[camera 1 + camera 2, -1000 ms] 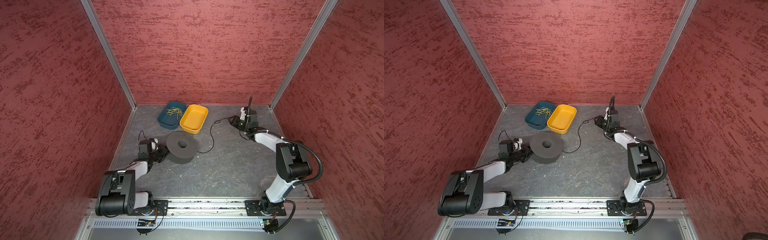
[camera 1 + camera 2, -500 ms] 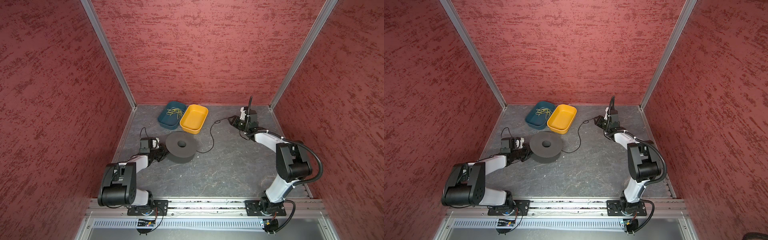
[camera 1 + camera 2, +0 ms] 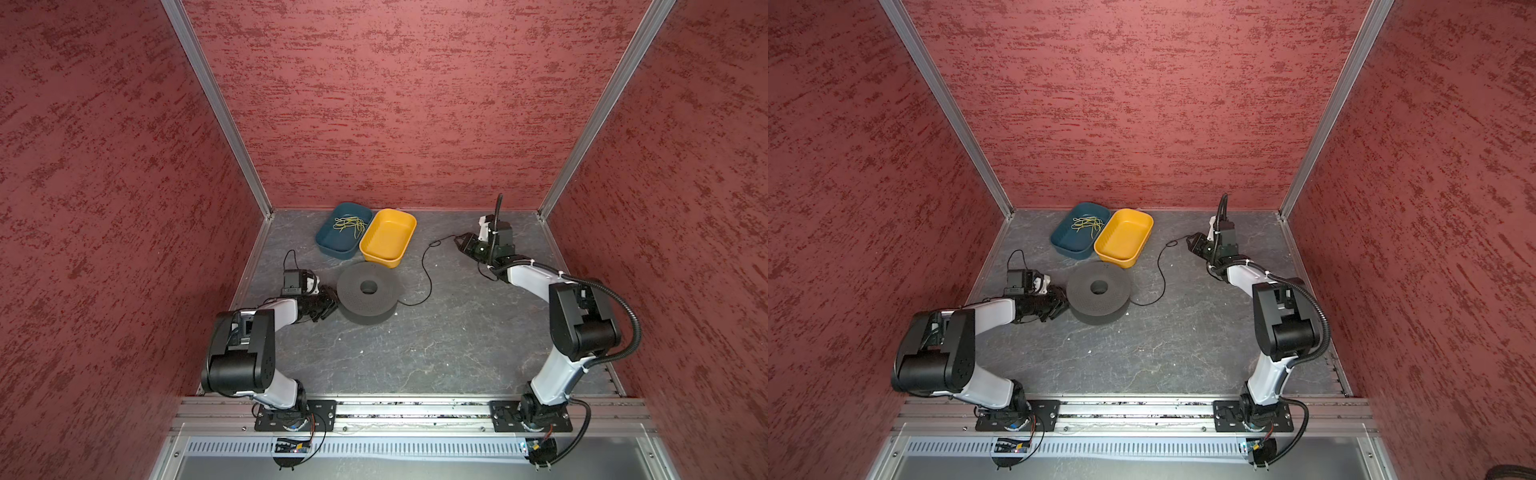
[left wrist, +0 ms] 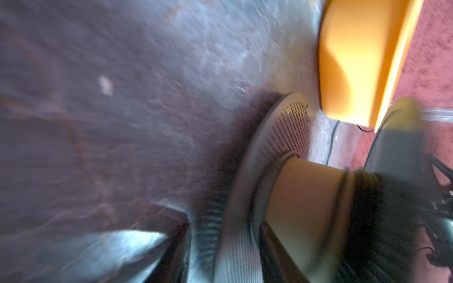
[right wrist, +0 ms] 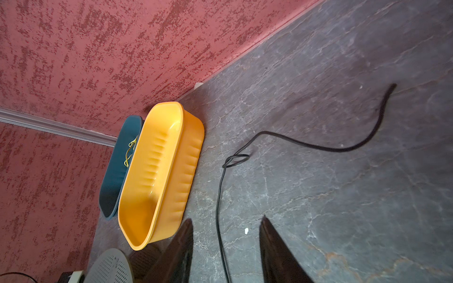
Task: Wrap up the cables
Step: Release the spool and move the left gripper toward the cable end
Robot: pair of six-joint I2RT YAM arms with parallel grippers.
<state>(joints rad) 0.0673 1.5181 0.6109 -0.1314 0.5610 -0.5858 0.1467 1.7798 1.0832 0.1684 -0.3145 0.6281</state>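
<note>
The dark grey spool (image 3: 368,293) (image 3: 1099,295) lies flat on the floor in both top views. My left gripper (image 3: 330,301) (image 3: 1061,307) is at its left side. In the blurred left wrist view the left gripper (image 4: 224,221) stands open astride the spool's perforated flange (image 4: 284,137), with black windings (image 4: 367,208) on the core. The thin black cable (image 3: 426,270) (image 3: 1160,274) runs from the spool toward my right gripper (image 3: 459,241) (image 3: 1192,242). In the right wrist view the cable (image 5: 218,208) lies on the floor, passing between the fingers of the open right gripper (image 5: 225,245).
A blue tray (image 3: 322,241) holding yellow-green strands (image 3: 349,224) and a yellow tray (image 3: 409,220) stand side by side just behind the spool, near the back wall. The cable has a small knotted loop (image 5: 236,160). Red walls enclose three sides.
The left gripper's jaws have opened at the spool's left side, and the left arm's elbow has shifted. The right arm and the loose cable have moved slightly.
</note>
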